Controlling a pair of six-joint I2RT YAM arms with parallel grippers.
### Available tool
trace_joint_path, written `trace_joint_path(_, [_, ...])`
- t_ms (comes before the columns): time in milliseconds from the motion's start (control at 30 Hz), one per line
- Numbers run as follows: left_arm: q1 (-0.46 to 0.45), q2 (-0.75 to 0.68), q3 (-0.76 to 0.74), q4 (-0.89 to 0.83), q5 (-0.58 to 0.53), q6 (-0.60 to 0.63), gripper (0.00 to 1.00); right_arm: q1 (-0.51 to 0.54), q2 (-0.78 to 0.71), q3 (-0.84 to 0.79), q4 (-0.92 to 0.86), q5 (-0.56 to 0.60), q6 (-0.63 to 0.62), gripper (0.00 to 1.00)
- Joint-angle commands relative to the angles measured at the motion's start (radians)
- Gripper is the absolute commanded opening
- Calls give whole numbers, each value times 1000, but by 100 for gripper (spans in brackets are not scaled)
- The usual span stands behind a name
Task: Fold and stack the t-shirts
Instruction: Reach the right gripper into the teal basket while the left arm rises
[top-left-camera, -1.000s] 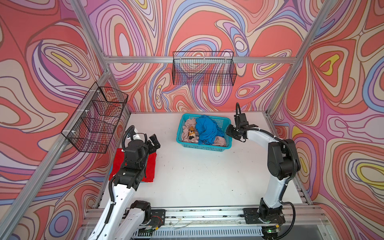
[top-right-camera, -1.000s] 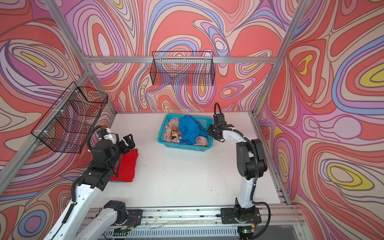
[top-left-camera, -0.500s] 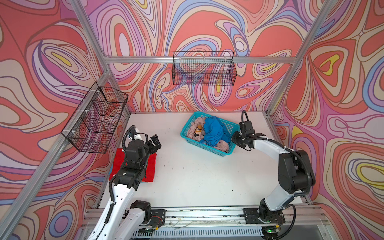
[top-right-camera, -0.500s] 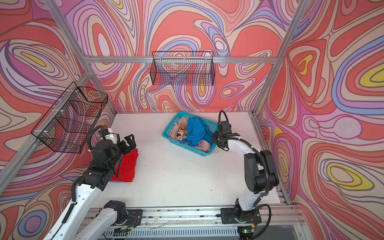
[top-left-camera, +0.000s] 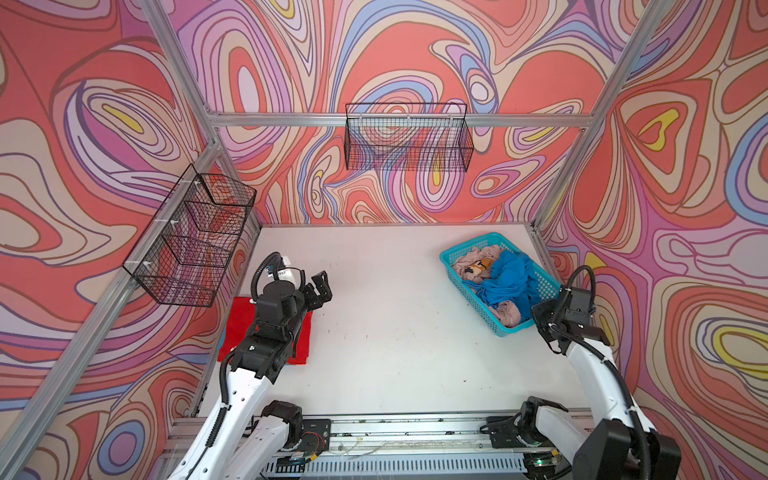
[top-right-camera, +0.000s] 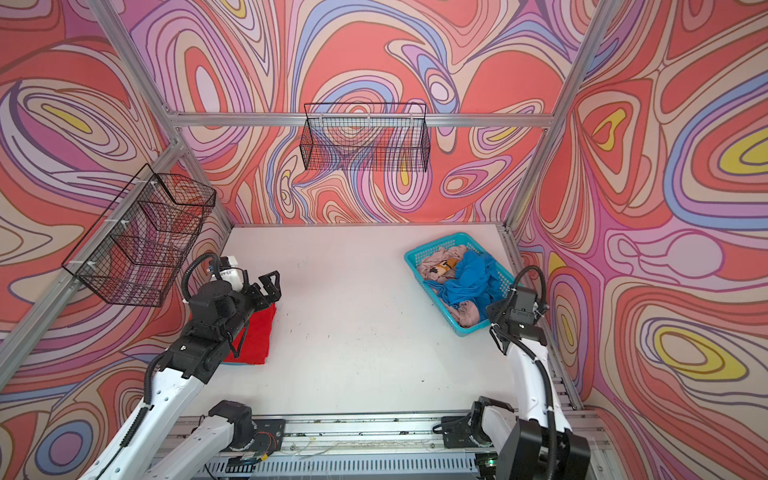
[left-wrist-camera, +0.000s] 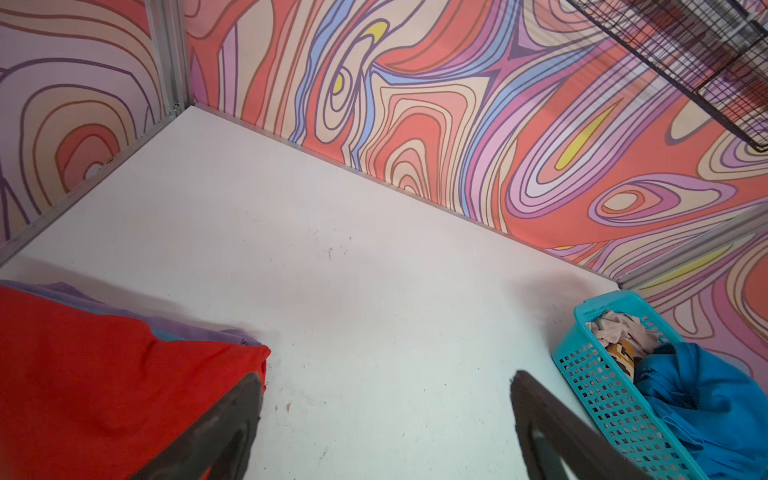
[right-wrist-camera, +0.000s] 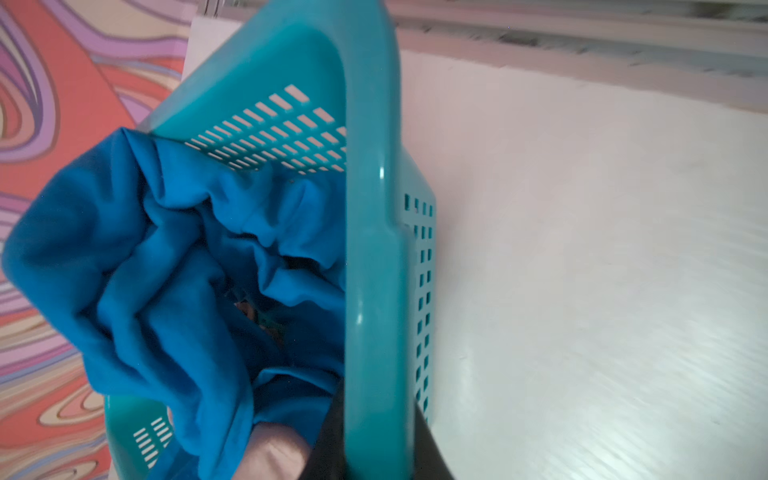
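**Cell seen from above, with wrist details.** The left arm (top-left-camera: 245, 390) rises from the front rail and bends at the elbow. Its wrist hangs above the red tee (top-left-camera: 239, 318), which lies folded flat at the left edge of the desk (top-left-camera: 395, 332). The left claw (top-left-camera: 322, 283) points toward the far right, clear of the cloth. It is released, its jaws spread wide with nothing between them. In the left wrist view its fingers (left-wrist-camera: 224, 428) stand well apart over bare desk. There the red tee (left-wrist-camera: 104, 374) rests on a purple cloth (left-wrist-camera: 187, 326), whose edge shows along the tee's far side.

The right arm (top-left-camera: 592, 374) leans from its base toward the right edge of the desk. Its wrist is bent down at the near corner of the basket (top-left-camera: 471, 297). The right claw (right-wrist-camera: 376, 449) is clenched on the basket's rim, one finger inside the wall and one outside. The basket sits askew at the far right of the desk; whether it is lifted cannot be told. Inside it the blue tee (top-left-camera: 505, 278) lies crumpled on top. It partly covers the beige tee (top-left-camera: 473, 259), whose orange-black print shows toward the far end.
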Motion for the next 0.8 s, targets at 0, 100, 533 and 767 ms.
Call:
trace_joint_path(0, [-14, 17, 18, -11, 47, 8, 95, -12, -41, -1, -10, 36, 100, 7])
trace_joint_path(100, [-23, 41, 50, -63, 65, 5, 95, -13, -22, -30, 22, 51, 213, 4])
trace_joint_path(533, [-27, 108, 108, -241, 249, 16, 93, -13, 243, 50, 293, 133, 497, 7])
trace_joint_path(767, [-31, 131, 119, -236, 287, 15, 92, -2, 446, 266, 274, 196, 398, 7])
